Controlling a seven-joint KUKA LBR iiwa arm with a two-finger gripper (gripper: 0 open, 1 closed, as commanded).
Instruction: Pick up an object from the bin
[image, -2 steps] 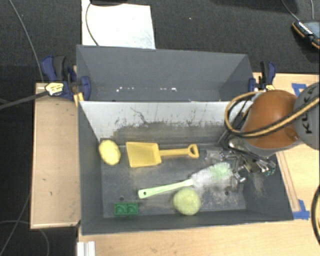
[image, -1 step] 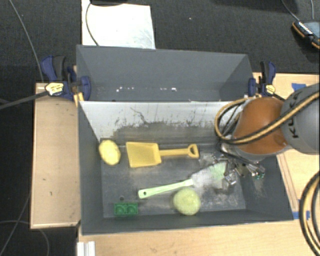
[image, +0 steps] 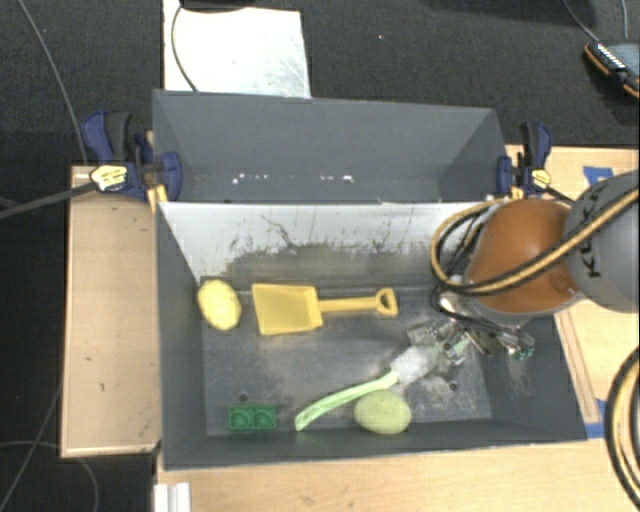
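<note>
Along the near wall of the grey metal bin (image: 300, 362) lie a small dark green plastic brick (image: 252, 418) at left and a pale green rounded lump (image: 383, 413) further right. The lump touches a light green brush with a white bristle head (image: 345, 398). The gripper (image: 455, 345) hangs low just right of that head, at the approach stage; whether it is open or closed I cannot tell. Next it likely needs to shift left and close on the brush, with the lump crowding it. Farther off, close together, lie a yellow plastic toy shovel (image: 290, 308) and a yellow ball (image: 219, 304).
</note>
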